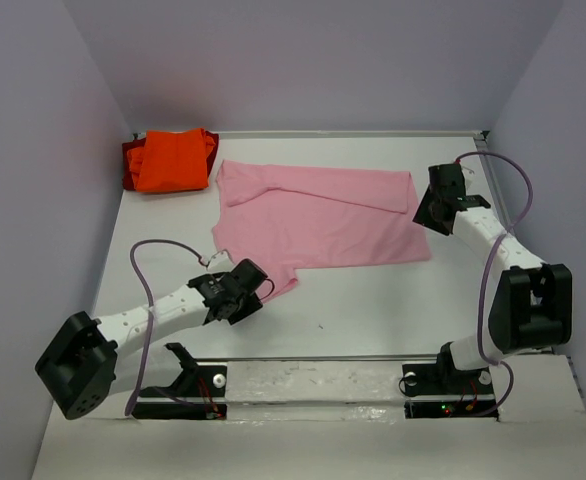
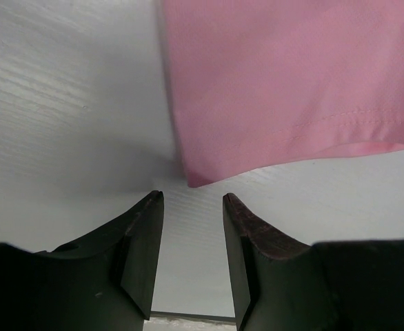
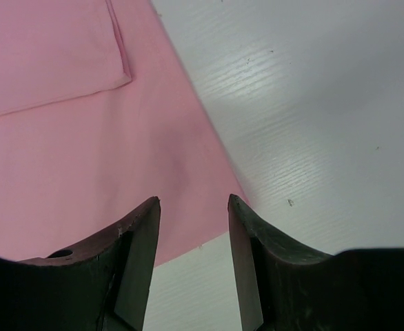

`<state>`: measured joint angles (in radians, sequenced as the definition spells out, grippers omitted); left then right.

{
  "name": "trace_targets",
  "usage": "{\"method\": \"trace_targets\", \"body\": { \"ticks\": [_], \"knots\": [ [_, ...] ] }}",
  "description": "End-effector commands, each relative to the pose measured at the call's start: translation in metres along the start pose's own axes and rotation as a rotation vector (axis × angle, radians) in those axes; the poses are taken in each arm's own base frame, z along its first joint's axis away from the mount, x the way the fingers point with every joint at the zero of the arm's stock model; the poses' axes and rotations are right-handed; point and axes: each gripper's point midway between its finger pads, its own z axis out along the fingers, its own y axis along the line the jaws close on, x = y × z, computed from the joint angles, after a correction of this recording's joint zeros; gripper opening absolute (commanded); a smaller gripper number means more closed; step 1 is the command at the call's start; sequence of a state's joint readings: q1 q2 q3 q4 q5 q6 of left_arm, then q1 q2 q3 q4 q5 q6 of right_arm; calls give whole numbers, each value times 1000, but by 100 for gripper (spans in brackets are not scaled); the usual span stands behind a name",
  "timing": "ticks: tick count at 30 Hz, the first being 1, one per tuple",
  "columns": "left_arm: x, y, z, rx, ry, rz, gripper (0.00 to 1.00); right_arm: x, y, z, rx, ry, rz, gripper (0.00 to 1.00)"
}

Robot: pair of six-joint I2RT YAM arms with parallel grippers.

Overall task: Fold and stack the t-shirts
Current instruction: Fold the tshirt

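A light pink t-shirt (image 1: 323, 220) lies spread across the middle of the white table (image 1: 373, 310), with its far part folded over. Folded orange t-shirts (image 1: 171, 160) sit stacked in the far left corner. My left gripper (image 1: 254, 287) is open and empty, low over the table at the pink shirt's near-left sleeve. In the left wrist view that sleeve corner (image 2: 209, 172) lies just ahead of the open gripper (image 2: 193, 196). My right gripper (image 1: 428, 213) is open at the shirt's right edge. In the right wrist view the gripper (image 3: 194, 200) hovers over the shirt's corner (image 3: 188, 207).
Pale purple walls (image 1: 43, 150) close the table on the left, back and right. The arm bases (image 1: 183, 385) stand on a metal strip at the near edge. Cables (image 1: 153, 250) loop off both arms.
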<state>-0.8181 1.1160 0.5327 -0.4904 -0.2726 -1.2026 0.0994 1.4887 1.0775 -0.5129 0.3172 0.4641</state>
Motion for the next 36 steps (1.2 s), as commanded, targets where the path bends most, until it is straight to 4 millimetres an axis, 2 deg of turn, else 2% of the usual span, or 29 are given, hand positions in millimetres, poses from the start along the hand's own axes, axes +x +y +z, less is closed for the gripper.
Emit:
{"method": "trace_targets", "body": {
  "ticks": [1, 11, 16, 18, 22, 23, 29, 31, 36],
  "knots": [
    [-17, -13, -1, -3, -75, -11, 50, -7, 4, -1, -20, -32, 4, 50],
    [-7, 2, 22, -115, -52, 41, 50, -13, 5, -11, -46, -64, 21, 49],
    [-9, 2, 24, -125, -63, 43, 47, -9, 4, -8, -42, -57, 14, 49],
    [-10, 1, 24, -121, -69, 44, 42, -6, 3, -4, -30, -48, 8, 49],
    [-11, 2, 23, -126, -69, 53, 5, -4, 0, -2, -13, -45, 2, 49],
    [-11, 2, 23, -126, -69, 55, 2, -4, -1, -3, -10, -47, 1, 49],
    [-13, -4, 16, -87, -67, 87, 0, -1, -10, -2, 41, -23, -17, 50],
    [-20, -10, 10, -62, -91, 96, 0, 3, -13, -2, 56, 0, -24, 51],
    [-34, -22, -3, -8, -140, 102, 0, 26, -24, 4, 116, 88, -43, 52]
  ]
}}
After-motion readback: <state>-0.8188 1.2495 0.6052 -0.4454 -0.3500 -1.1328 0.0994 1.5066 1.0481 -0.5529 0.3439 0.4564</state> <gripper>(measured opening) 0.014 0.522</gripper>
